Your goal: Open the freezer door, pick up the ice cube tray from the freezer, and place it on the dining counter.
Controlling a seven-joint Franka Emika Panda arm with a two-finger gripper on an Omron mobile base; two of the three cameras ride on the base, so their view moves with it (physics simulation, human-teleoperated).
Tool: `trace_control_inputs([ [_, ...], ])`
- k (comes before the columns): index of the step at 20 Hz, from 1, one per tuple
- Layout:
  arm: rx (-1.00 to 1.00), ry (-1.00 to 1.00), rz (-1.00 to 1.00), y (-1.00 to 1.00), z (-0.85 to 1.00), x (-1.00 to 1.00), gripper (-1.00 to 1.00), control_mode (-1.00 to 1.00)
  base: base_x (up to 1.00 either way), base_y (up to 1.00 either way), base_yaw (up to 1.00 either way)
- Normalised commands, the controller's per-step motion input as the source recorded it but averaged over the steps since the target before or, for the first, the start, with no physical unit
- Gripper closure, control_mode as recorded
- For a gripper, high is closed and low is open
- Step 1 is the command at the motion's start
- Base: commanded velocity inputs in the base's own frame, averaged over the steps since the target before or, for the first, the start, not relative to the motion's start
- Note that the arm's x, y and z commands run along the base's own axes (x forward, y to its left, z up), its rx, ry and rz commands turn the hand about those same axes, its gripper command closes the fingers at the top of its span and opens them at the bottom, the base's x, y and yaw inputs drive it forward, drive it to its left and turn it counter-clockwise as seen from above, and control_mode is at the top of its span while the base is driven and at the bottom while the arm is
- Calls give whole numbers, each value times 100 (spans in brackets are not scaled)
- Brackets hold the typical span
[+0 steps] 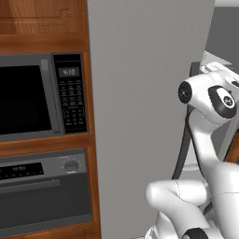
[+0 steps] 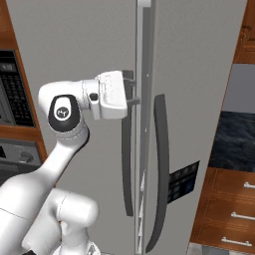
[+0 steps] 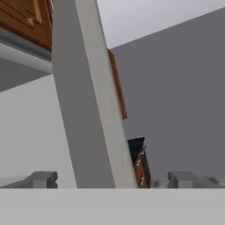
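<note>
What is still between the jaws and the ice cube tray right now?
The tall matte grey freezer door stands partly open, with some of the interior showing. The open gripper straddles its free edge; no tray is visible.

Left side is a warm brown wood cabinet [image 1: 91, 154] with a built-in microwave [image 1: 42, 98], black glass door and a keypad whose little display is lit. Right under it sits an oven [image 1: 44, 191] with a dark front and a round knob. Over on the right, more wood drawers [image 2: 229, 209] with silver bar pulls, and a dark marbled panel [image 2: 234, 142] above them.
</note>
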Motion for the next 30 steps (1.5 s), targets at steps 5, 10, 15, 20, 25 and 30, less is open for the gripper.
trace_control_inputs([
  [5,0,0,-1,-18,0,0,-100,-100,0,0,0],
  [10,0,0,-6,1,-3,0,-100,-100,0,0,0],
  [15,0,0,-9,21,0,3,-100,-100,0,0,0],
  [20,0,-3,-2,16,-3,30,-100,-100,0,0,0],
  [25,0,-5,0,0,-8,42,-100,-100,0,0,0],
  [30,0,-3,0,-6,-9,31,-100,-100,0,0,0],
])
